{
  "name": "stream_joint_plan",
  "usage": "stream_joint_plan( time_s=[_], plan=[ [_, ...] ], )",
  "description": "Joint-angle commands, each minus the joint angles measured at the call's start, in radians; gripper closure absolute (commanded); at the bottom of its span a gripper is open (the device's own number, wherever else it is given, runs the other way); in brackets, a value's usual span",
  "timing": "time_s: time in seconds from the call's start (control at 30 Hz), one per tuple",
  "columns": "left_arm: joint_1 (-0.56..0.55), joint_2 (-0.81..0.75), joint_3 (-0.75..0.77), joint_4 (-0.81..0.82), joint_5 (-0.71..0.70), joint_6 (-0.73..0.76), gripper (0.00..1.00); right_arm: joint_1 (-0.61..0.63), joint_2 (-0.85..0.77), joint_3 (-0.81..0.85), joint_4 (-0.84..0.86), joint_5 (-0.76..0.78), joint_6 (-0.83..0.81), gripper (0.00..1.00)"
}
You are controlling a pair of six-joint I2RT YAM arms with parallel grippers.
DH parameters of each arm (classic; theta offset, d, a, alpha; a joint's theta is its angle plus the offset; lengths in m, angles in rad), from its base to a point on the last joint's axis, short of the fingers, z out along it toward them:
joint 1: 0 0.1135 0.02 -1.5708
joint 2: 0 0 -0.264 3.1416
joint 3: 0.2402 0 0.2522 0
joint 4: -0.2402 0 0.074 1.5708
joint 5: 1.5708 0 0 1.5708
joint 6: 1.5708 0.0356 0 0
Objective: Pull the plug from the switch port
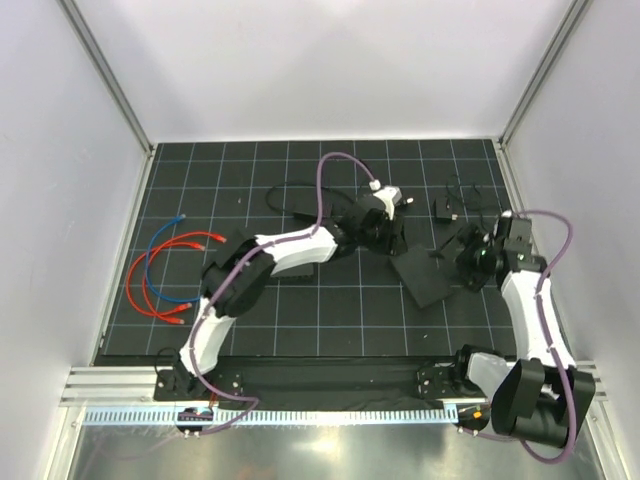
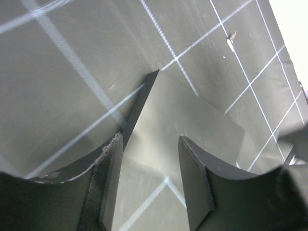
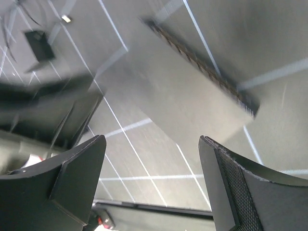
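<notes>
The switch (image 1: 425,278) is a flat matte-black box lying askew on the grid mat, right of centre. In the right wrist view the switch (image 3: 192,82) shows its row of sockets along the far edge, and no plug or cable shows in them. My right gripper (image 1: 470,258) is open and empty, just right of the switch; in its own view the right gripper (image 3: 151,144) hovers over the mat beside the box. My left gripper (image 1: 388,232) is open, left of the switch. In its own view the left gripper (image 2: 150,144) hovers by the switch.
A small black power brick (image 1: 443,208) with a thin cord lies behind the switch and also shows in the right wrist view (image 3: 38,45). Red cables (image 1: 150,280) and a blue cable (image 1: 165,232) lie coiled at the mat's left. White walls enclose the mat.
</notes>
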State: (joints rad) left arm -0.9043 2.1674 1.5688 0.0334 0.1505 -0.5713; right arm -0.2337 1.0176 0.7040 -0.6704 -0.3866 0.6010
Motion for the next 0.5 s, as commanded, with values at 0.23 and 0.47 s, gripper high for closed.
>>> stream_joint_plan(
  time_s=[0.23,0.47],
  plan=[
    [-0.168,-0.345,-0.412,0.169,-0.5,-0.117,0.46,0.0,0.321,0.153,0.132,0.034,-0.148,0.14],
    [-0.168,-0.215,-0.342,0.186,-0.408,-0.212,0.47,0.0,0.36,0.138,0.164,0.092,-0.171,0.18]
  ],
)
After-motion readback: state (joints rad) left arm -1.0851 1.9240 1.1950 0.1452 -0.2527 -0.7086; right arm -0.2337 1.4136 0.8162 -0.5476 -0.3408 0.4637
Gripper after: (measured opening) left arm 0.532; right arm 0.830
